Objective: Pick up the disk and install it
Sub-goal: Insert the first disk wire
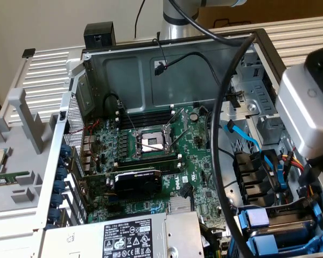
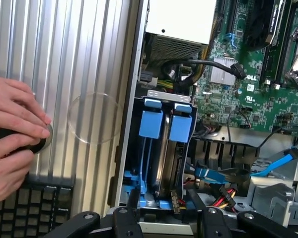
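The disk stands on edge in its bay, its long axis pointing away from the released claw. The wrist view shows a hand well aside.

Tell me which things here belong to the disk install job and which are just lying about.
For the job:
- gripper, over the drive bay
- blue trays standing in that bay
- the disk, seemingly the grey slab between them

Just lying about:
- power supply
- motherboard
- keyboard
- a person's hands on a black knob
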`<state>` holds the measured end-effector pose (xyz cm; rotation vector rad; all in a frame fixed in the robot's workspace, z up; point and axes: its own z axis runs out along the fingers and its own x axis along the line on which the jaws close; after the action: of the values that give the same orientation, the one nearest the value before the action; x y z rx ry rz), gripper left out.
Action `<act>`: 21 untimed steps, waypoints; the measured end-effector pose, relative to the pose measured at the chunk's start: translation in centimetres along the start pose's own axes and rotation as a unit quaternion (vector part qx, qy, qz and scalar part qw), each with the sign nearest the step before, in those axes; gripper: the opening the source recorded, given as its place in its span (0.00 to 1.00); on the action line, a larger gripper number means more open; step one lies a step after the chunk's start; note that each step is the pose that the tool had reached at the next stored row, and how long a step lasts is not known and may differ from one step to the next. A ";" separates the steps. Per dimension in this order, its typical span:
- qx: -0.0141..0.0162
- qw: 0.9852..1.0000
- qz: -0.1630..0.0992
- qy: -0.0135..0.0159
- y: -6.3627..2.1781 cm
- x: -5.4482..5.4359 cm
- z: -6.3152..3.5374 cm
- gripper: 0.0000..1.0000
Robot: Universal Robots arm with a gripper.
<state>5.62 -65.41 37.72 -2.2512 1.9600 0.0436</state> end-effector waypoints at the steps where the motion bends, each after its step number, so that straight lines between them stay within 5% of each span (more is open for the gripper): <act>1: 0.000 1.000 -0.001 -0.001 0.01 0.0 0.12 0.49; 7: 0.000 1.000 -0.007 -0.007 0.09 0.1 0.90 0.49; 21: -0.001 0.999 -0.037 -0.031 -0.06 0.2 1.67 0.49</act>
<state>5.85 -65.40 36.05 -2.2942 1.8455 0.1051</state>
